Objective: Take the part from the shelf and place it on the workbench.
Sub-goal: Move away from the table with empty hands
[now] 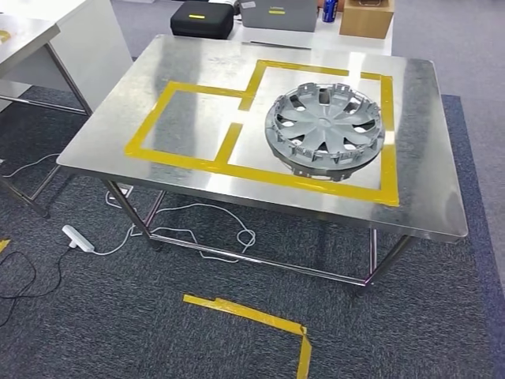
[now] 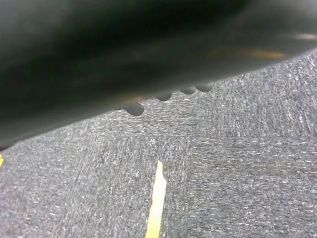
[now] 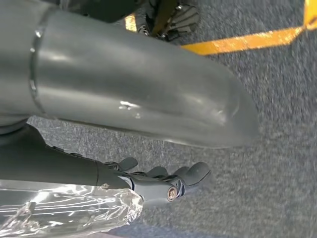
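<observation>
Part: a grey wheel cover (image 1: 324, 129) lay flat on the tabletop (image 1: 196, 59), inside the larger yellow-taped box (image 1: 389, 170) toward the right edge, its near rim just short of the front strip of tape.
Right hand: the hand (image 3: 164, 181) hung over grey carpet (image 3: 284, 148), fingers slightly curled and apart, holding nothing.
Left hand: only dark fingertips (image 2: 133, 108) showed past a blurred dark mass above the carpet; whether it was open or closed could not be told, though nothing was seen in it.
Stage: judged from the layout, the placing looked finished and both arms hung low, away from the tabletop.
Doing it well: keep both hands low and clear of the tabletop's front edge, so no arm nudges the wheel cover off its mark.
Risk: a white cable (image 1: 196, 209) lay looped on the floor under the tabletop; any stepping should stay clear of it.
</observation>
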Robot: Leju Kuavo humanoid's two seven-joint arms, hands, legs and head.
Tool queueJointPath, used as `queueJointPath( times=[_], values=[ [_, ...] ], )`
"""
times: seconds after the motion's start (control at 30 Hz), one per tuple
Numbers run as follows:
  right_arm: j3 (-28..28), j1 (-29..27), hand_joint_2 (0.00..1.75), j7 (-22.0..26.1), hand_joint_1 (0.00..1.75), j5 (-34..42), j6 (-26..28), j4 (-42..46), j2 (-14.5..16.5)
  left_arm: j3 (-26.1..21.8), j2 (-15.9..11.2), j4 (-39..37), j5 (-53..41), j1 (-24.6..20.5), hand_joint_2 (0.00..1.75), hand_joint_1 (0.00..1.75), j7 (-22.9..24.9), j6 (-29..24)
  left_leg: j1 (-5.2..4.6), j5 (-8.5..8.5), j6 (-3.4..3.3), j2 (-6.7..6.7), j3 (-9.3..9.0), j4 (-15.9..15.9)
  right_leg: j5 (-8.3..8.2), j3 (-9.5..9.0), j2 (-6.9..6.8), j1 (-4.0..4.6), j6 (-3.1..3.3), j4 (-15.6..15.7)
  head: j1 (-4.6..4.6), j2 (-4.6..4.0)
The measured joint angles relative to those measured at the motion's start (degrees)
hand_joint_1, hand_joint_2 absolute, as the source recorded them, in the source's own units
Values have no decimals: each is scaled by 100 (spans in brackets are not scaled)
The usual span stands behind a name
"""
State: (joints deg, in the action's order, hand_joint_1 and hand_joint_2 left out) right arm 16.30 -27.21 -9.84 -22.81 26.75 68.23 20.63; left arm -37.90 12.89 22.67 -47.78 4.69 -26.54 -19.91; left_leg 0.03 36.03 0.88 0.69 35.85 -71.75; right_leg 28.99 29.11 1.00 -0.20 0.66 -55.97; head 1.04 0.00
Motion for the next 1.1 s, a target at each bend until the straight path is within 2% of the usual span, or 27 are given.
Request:
queueJointPath(
  times=[0.03, 0.07, 0.1, 0.13, 0.2, 0.27, 0.3, 0.33, 0.4, 0.43, 0.47, 0.5, 0.53, 0.57, 0.63, 0.67, 0.7, 0.77, 0.8, 0.83, 0.9, 0.93, 0.97, 1.0, 1.03, 1.07, 1.1],
  values=[
    [5, 10, 0, 20, 0, -18, -47, -38, 0, -24, 1, 1, -17, 1, 0, 0, -3, 5, 2, -165, -11, -17, -77, 159, 1, 0, 49, 2, -1, -12, 0, 0],
    [11, 17, 0, 34, 0, -35, -85, -62, 0, -46, 1, 4, -38, 1, 0, 0, -4, 10, 3, -390, -30, -72, -227, 480, 2, -2, 100, 3, -3, -23, -1, 0],
    [19, 28, 0, 53, 0, -54, -124, -84, 1, -71, 1, 9, -55, 0, 0, 0, -4, 15, 11, -571, -58, -208, -394, 834, 2, 18, 151, 2, -10, -31, 1, 0],
    [28, 47, 0, 77, 0, -74, -170, -105, 1, -98, 4, 14, -81, -2, 0, 0, -6, 21, 22, -687, -82, -346, -535, 1164, 4, 37, 209, 7, -27, -48, 5, 0],
    [58, 103, 0, 134, 0, -115, -262, -161, 2, -155, 16, 27, -149, 0, 0, 0, -16, 36, 25, -717, -121, -515, -645, 1460, -15, 119, 325, -4, -95, -75, 13, 0],
    [96, 133, 0, 167, 0, -149, -325, -217, 2, -221, 44, 44, -227, 4, 0, 0, -27, 52, 19, -726, -166, -414, -640, 1510, -37, 188, 429, -26, -177, -84, 11, 0],
    [109, 128, 0, 172, 0, -161, -340, -237, 1, -251, 61, 60, -263, 1, 0, 0, -30, 60, 25, -742, -200, -349, -642, 1536, 8, 235, 395, -27, -207, -139, 17, 0],
    [120, 123, 0, 164, 0, -169, -351, -253, 1, -280, 76, 76, -290, 0, 0, 0, -31, 67, 34, -760, -232, -280, -642, 1560, 125, 316, 308, -25, -233, -300, 39, 0],
    [129, 131, 0, 146, 0, -177, -364, -274, 0, -330, 95, 99, -320, 3, 0, 0, -33, 83, 31, -773, -270, -124, -632, 1578, 522, 623, 65, -25, -277, -962, 81, 0],
    [131, 140, 0, 138, 0, -178, -372, -282, 0, -357, 99, 101, -321, 8, 0, 0, -33, 86, 21, -772, -277, -43, -625, 1576, 707, 805, -1, -31, -297, -1351, 95, 0],
    [132, 144, 0, 134, 0, -178, -375, -293, 0, -382, 102, 103, -322, 11, 0, 0, -33, 89, 11, -769, -280, 41, -621, 1574, 803, 926, -35, -36, -313, -1627, 95, 0],
    [133, 140, 0, 131, 0, -178, -378, -304, 0, -403, 103, 106, -323, 11, 0, 0, -33, 89, 2, -766, -282, 118, -619, 1572, 788, 951, -56, -39, -322, -1708, 94, 0],
    [137, 134, 0, 128, 0, -178, -381, -314, 0, -414, 106, 111, -323, 8, 0, 0, -32, 89, -5, -764, -282, 185, -621, 1571, 667, 857, -81, -41, -321, -1557, 95, 0],
    [144, 129, 0, 126, 0, -178, -381, -322, 0, -420, 112, 116, -323, 4, 0, 0, -32, 89, -11, -760, -278, 247, -629, 1571, 473, 645, -137, -40, -310, -1186, 94, 0],
    [156, 135, 0, 123, 0, -180, -384, -328, 0, -426, 125, 128, -330, -1, 0, 0, -32, 90, -34, -745, -252, 342, -656, 1564, 170, 195, -362, -23, -256, -357, 92, 0],
    [157, 141, 0, 120, 0, -182, -387, -329, 0, -432, 132, 137, -345, -4, 0, 0, -32, 94, -45, -736, -228, 380, -672, 1558, 99, 62, -438, -10, -225, -106, 81, 0],
    [157, 145, 0, 115, 0, -184, -392, -332, 0, -441, 137, 148, -362, -6, 0, 0, -32, 101, -50, -730, -200, 413, -686, 1555, 88, 23, -471, 4, -196, -15, 75, 0],
    [162, 135, 0, 101, 0, -186, -399, -336, 0, -461, 150, 172, -394, -10, 0, 0, -32, 114, -39, -724, -133, 482, -709, 1558, 55, 37, -368, 19, -138, -3, 66, 0],
    [168, 127, 0, 94, 0, -186, -400, -338, 0, -468, 155, 182, -398, -11, 0, 0, -33, 117, -28, -685, -94, 453, -706, 1532, 30, 27, -321, 12, -107, 15, 65, 0],
    [175, 121, 0, 88, 0, -186, -402, -340, 0, -478, 160, 190, -401, -10, 0, 0, -33, 120, -19, -586, -57, 368, -670, 1431, -1, 19, -270, -1, -73, 34, 58, 0],
    [185, 123, 0, 80, 0, -188, -413, -344, 1, -510, 162, 199, -425, -2, 0, 0, -34, 131, 8, -197, -5, 113, -435, 857, -50, 12, -162, -24, -23, 51, 41, 0],
    [188, 126, 0, 76, 0, -189, -423, -347, 2, -531, 162, 200, -451, 6, 0, 0, -34, 140, 17, 10, 6, 32, -259, 446, -62, 26, -97, -25, -9, 48, 37, 0],
    [191, 126, 0, 75, 0, -191, -434, -352, 2, -549, 162, 201, -481, 15, 0, 0, -34, 149, 25, 136, 13, -3, -107, 99, -68, 35, -26, -24, -3, 44, 37, 0],
    [195, 124, 0, 75, 0, -192, -447, -357, 2, -567, 162, 201, -511, 23, 0, 0, -34, 156, 29, 142, 16, -16, -23, -85, -71, 39, 48, -23, -3, 37, 39, 0],
    [199, 124, 0, 77, 0, -193, -464, -362, 2, -588, 162, 202, -549, 28, 0, 0, -36, 162, 35, 18, 16, -23, -40, -34, -71, 40, 126, -24, -5, 25, 38, 0],
    [202, 125, 0, 81, 0, -196, -484, -368, 2, -612, 162, 203, -582, 27, 0, 0, -40, 166, 44, -199, 13, -50, -152, 226, -68, 38, 204, -25, -11, 9, 38, 0],
    [205, 128, 0, 87, 0, -200, -508, -374, 2, -642, 162, 204, -621, 21, 0, 0, -50, 168, 61, -436, 7, -159, -315, 609, -64, 48, 279, -27, -22, -11, 38, 0]
  ],
)
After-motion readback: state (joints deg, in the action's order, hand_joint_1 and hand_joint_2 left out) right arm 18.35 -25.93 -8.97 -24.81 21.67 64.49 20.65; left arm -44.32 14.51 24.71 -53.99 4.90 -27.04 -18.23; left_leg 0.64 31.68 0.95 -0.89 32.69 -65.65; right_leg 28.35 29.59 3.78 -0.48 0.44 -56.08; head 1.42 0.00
